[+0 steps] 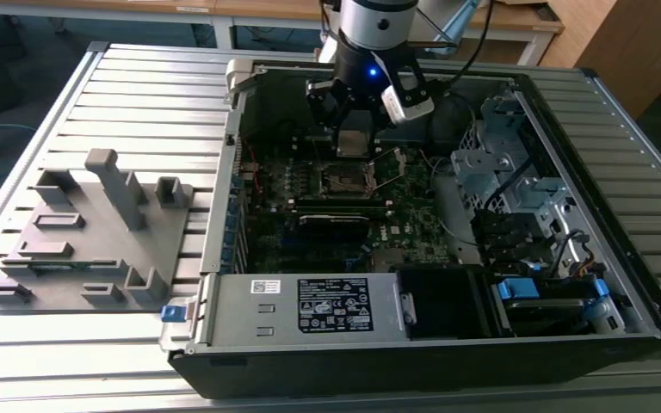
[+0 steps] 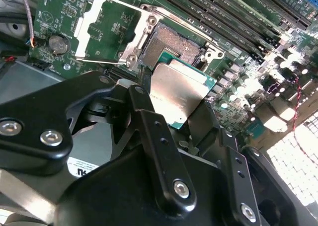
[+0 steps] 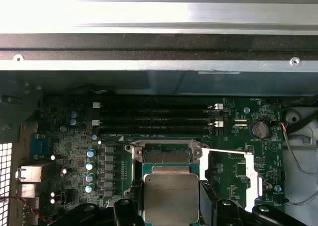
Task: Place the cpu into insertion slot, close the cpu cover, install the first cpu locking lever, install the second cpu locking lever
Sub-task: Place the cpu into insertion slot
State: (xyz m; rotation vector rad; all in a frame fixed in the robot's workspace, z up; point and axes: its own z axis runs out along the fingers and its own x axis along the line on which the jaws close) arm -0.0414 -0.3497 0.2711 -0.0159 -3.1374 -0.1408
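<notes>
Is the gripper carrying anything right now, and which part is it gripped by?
Yes. The gripper holds the cpu by two opposite side edges, metal face exposed, close to the open insertion slot and not yet seated in it.

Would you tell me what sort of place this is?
Likely a robotics lab workbench: an open computer case lies on a slatted metal table, a grey fixture plate beside it, and the gripper holds the cpu above the motherboard.

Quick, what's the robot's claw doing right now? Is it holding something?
Gripper: part open, holding the cpu.
</notes>
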